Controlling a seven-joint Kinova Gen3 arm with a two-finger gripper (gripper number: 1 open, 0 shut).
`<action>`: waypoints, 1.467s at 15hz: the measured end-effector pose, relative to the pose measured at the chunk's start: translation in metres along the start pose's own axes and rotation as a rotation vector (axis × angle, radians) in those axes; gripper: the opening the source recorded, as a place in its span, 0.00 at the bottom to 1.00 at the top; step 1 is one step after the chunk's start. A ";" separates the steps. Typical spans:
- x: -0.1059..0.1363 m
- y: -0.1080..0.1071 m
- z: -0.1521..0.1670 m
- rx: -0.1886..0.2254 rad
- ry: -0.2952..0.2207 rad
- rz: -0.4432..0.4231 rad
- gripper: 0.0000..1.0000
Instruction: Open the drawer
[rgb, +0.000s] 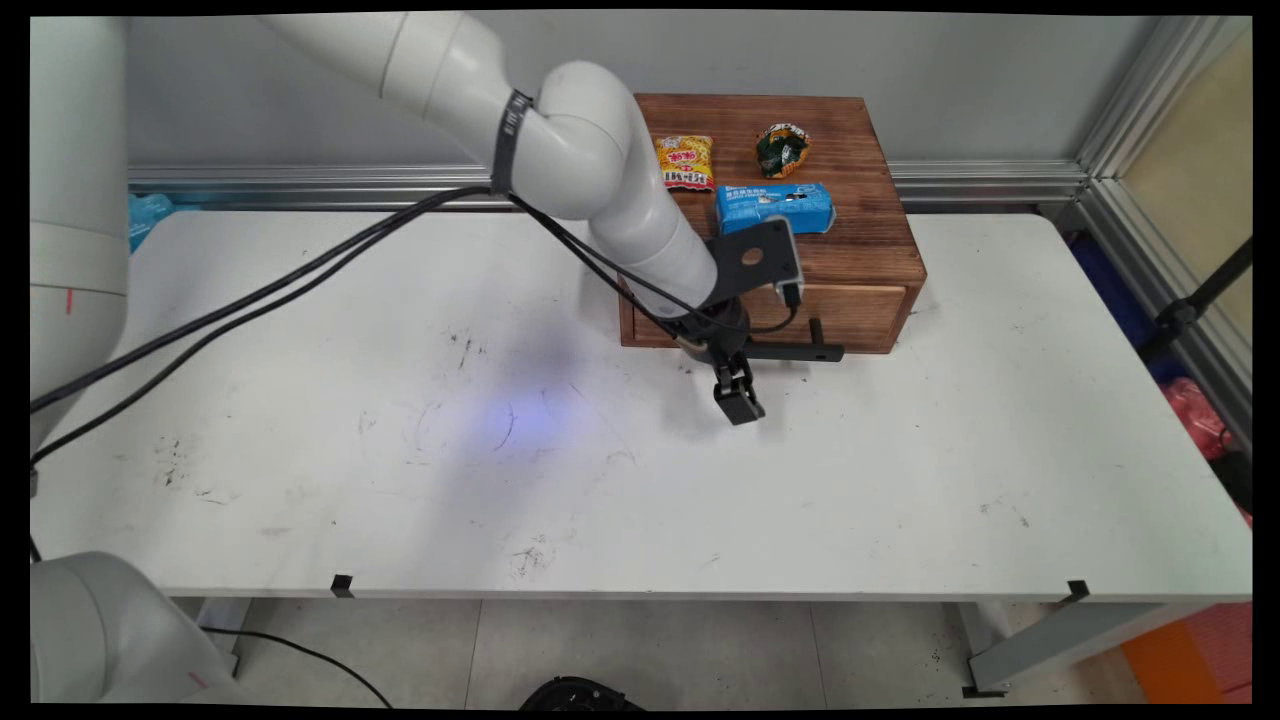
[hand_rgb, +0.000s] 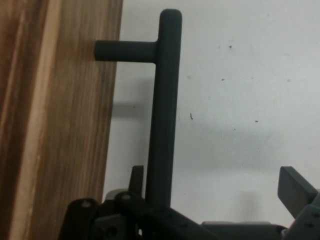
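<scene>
The pincer (rgb: 738, 400) hangs low over the white tabletop (rgb: 600, 480), right in front of a wooden box (rgb: 860, 200) that sits at the back against the wall. The box has one drawer (rgb: 850, 312) in its front with a black bar handle (rgb: 795, 351) sticking out on posts. In the hand view the handle (hand_rgb: 162, 115) runs up the middle of the picture beside the drawer's wood face (hand_rgb: 55, 120), and the pincer (hand_rgb: 212, 192) is spread wide: one finger (hand_rgb: 136, 181) pokes up just left of the bar, between it and the wood, the other finger (hand_rgb: 295, 190) is way off to the right. Can't tell if the near finger is actually touching the bar.

On top of the box: a yellow snack bag (rgb: 685, 162), a crumpled green wrapper (rgb: 781, 150), and a blue packet (rgb: 775, 207) nearest the front edge. Black cables (rgb: 300, 270) droop from the arm across the left half of the tabletop.
</scene>
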 end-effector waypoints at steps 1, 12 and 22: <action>0.000 0.001 0.003 0.001 -0.004 0.001 1.00; 0.002 0.016 0.019 -0.011 -0.029 0.018 1.00; -0.002 0.053 0.005 -0.063 -0.038 0.036 1.00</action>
